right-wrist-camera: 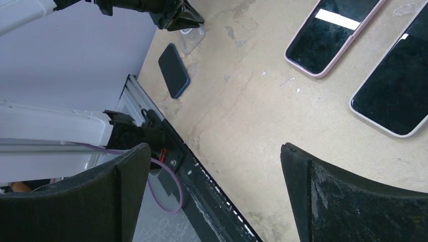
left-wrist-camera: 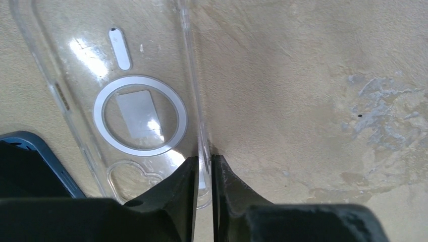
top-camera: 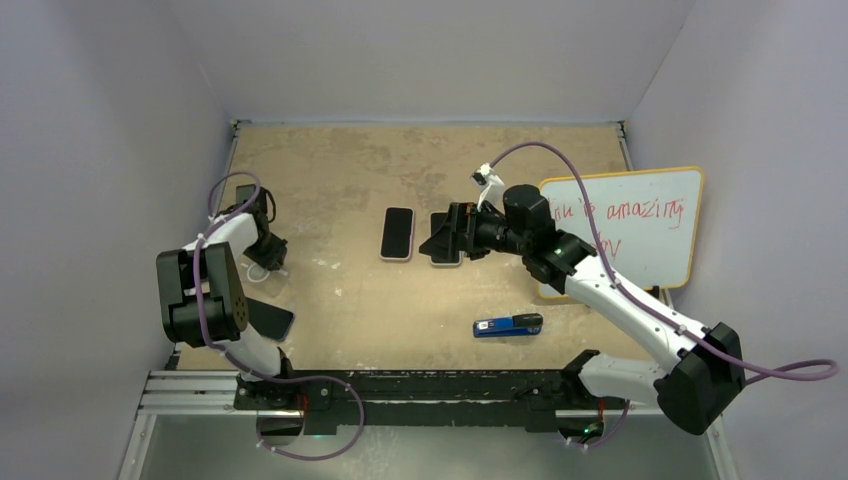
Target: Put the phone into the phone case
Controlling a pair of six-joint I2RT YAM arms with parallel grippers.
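Pickup of the case (left-wrist-camera: 136, 101) was your step: left gripper (left-wrist-camera: 204, 161) clamped its side wall at the table's (top-camera: 330, 170) left; right gripper (right-wrist-camera: 214, 151) gaped near the phone (right-wrist-camera: 393, 96), mid-table. Next you needed a steady lift.

Tan worktop (top-camera: 350, 160): clear phone case (left-wrist-camera: 141, 101), dark-blue phone (right-wrist-camera: 173, 69), pink-cased phone (top-camera: 398, 233), white-cased phone (right-wrist-camera: 398, 96), blue gadget (top-camera: 507, 325), whiteboard (top-camera: 640, 225) at right edge.

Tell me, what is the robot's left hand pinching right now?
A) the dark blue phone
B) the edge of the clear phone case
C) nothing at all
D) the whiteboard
B: in the left wrist view, the left hand has its two fingers closed on either side of the side wall of the clear phone case, with the rim caught between them.
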